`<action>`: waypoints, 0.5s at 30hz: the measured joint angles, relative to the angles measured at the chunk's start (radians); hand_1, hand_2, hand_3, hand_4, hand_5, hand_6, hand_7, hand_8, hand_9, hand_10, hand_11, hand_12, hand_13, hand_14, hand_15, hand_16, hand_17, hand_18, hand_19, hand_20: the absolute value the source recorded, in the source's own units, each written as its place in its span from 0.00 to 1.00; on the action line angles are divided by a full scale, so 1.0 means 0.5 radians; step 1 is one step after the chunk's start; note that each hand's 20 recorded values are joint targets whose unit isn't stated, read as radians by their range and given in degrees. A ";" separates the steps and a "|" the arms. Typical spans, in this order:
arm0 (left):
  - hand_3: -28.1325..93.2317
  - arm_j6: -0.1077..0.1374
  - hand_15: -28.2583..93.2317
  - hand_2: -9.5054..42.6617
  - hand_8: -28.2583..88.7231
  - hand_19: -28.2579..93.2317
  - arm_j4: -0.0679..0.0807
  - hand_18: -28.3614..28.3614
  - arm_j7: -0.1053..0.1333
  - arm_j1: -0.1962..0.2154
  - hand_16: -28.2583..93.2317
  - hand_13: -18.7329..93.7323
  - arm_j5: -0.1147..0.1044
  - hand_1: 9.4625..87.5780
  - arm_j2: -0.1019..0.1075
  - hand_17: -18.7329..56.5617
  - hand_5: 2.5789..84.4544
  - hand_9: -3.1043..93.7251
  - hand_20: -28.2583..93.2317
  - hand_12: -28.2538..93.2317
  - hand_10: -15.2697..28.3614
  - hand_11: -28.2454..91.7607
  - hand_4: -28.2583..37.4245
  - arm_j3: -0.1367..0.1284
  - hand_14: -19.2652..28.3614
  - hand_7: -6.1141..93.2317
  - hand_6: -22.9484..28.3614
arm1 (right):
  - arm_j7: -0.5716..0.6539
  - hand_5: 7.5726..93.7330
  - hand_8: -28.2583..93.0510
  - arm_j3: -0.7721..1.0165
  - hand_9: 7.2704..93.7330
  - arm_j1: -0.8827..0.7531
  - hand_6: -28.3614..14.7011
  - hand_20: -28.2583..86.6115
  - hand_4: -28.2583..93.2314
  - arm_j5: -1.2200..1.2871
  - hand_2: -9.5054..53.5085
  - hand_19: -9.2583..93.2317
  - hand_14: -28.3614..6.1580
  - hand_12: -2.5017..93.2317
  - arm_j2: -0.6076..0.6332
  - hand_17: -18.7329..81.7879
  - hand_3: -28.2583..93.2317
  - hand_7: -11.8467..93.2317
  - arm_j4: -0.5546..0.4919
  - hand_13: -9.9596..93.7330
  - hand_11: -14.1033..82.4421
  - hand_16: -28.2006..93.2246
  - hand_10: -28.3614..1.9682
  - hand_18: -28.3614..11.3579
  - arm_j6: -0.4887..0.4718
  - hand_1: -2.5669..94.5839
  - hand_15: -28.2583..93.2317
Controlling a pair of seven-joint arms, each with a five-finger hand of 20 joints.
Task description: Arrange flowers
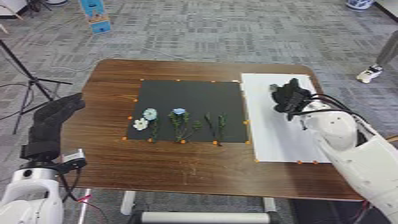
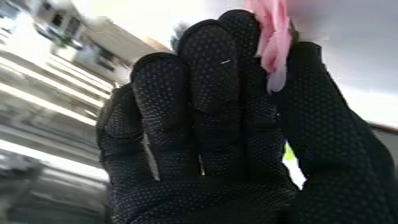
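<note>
Right hand (image 1: 290, 98): black-gloved, over the far part of the white rectangular sheet (image 1: 275, 145); you have the pink, fabric-like flower (image 2: 274, 45) pinched between thumb and fingers, the other fingers nearly straight.
Left hand (image 1: 55, 117): black-gloved, fingers extended, at the left edge of the brown wooden table (image 1: 169, 167).
Black mat (image 1: 191, 90): left of the sheet, bearing pale blue (image 1: 150, 114), white (image 1: 140, 123) and deeper blue flowers (image 1: 179, 111) and slender green stems (image 1: 221, 125) on its near half.
Petal risk: soft petals may crease or twist if you squeeze or roll the thumb.
Sheet risk: the sheet may shift if your fingertips drag.
Head view: gives you the layout and the hand's place over the sheet.
Right wrist view: gives you the pink petals and the pinch.
</note>
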 measured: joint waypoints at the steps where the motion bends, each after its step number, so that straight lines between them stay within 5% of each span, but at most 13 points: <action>1: 0.83 0.000 0.31 0.24 0.17 0.24 0.000 0.59 -0.002 0.001 0.23 0.46 0.000 0.20 0.001 0.31 0.53 0.52 0.35 0.33 0.62 0.40 0.03 -0.001 0.66 0.23 0.50 | 0.016 0.81 0.32 -0.037 0.88 0.000 0.72 0.80 0.01 0.049 0.20 0.79 0.42 0.33 0.039 0.45 0.69 0.41 -0.040 0.71 0.54 0.56 0.61 0.15 0.031 0.54 0.74; 8: 0.83 0.004 0.31 0.24 0.17 0.24 0.004 0.58 -0.006 0.034 0.23 0.46 -0.018 0.20 0.017 0.31 0.53 0.52 0.35 0.33 0.62 0.40 0.03 -0.045 0.66 0.23 0.50 | 0.132 0.81 0.31 -0.355 0.87 0.158 0.71 0.80 0.01 0.461 0.21 0.79 0.42 0.33 0.221 0.45 0.70 0.41 -0.266 0.70 0.54 0.56 0.60 0.15 0.179 0.54 0.75; 15: 0.83 0.010 0.31 0.25 0.17 0.24 0.003 0.58 -0.002 0.069 0.23 0.46 -0.019 0.20 0.027 0.31 0.53 0.52 0.35 0.33 0.62 0.40 0.02 -0.080 0.66 0.23 0.50 | 0.117 0.81 0.31 -0.660 0.87 0.498 0.71 0.80 0.01 0.426 0.21 0.79 0.42 0.33 0.042 0.45 0.70 0.40 -0.295 0.70 0.53 0.56 0.60 0.16 0.180 0.54 0.74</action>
